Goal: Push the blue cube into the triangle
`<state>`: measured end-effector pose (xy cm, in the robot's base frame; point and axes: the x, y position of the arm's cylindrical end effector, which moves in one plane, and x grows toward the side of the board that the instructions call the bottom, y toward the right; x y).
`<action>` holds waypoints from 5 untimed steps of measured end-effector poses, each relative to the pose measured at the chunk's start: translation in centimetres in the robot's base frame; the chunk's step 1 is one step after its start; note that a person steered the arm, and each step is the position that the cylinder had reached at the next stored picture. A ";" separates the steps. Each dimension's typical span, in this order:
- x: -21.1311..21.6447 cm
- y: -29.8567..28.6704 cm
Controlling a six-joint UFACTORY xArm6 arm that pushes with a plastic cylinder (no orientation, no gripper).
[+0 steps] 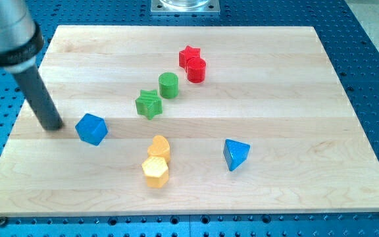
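Here the arm's rod has no jaws and holds nothing; my tip [52, 125] rests on the wooden board [295, 191] just to the view's left of the blue cube [91, 128], a small gap between them. The blue triangle [235, 154] lies well apart toward the view's right, with the yellow heart [158, 147] and yellow hexagon [155, 171] between.

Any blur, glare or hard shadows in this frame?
Camera view: lighting even, no glare on the wooden board; blocks sharp, with short soft shadows; rod's upper part at the view's top left looks soft; my tip is sharp, just left of the blue cube.
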<state>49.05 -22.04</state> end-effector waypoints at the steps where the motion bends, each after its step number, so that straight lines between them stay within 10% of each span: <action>1: 0.1 2.3; 3: 0.0 22.9; 5: -0.7 26.5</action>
